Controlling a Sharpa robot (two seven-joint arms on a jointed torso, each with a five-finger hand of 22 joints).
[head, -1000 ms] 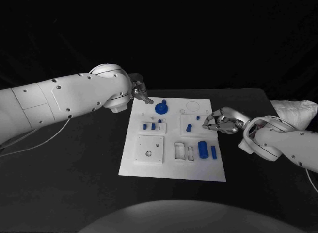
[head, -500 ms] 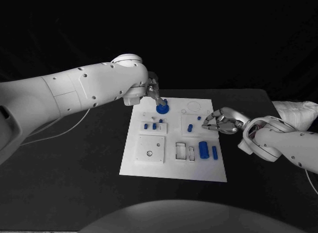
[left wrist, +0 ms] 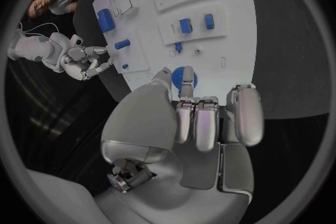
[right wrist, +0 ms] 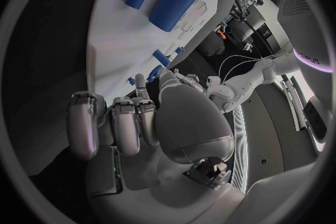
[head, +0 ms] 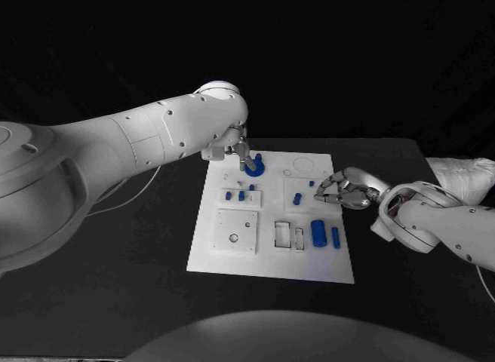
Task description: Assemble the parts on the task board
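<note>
The white task board [head: 272, 260] lies mid-table. A blue round part [head: 254, 168] with an upright knob sits at its far end. My left hand [head: 240, 153] hovers above it, and in the left wrist view the thumb and a finger [left wrist: 186, 88] are above the blue round part [left wrist: 187, 75], not holding it. My right hand [head: 345, 188] hovers at the board's right edge with fingers curled in and nothing visible in them. It also shows in the left wrist view as the right hand [left wrist: 83, 61]. Its curled fingers [right wrist: 126, 123] show in the right wrist view.
Two small blue pegs [head: 235, 196] stand in a raised block. Another blue peg [head: 296, 199] lies near the right hand. A thick blue cylinder [head: 317, 230] and a slimmer one [head: 333, 237] lie by the rectangular slots [head: 282, 234]. A white square plate [head: 233, 230] holds a hole.
My left arm has swung right and forward, bringing its hand from the board's far-left corner to above the blue round part. The right hand has stayed put.
</note>
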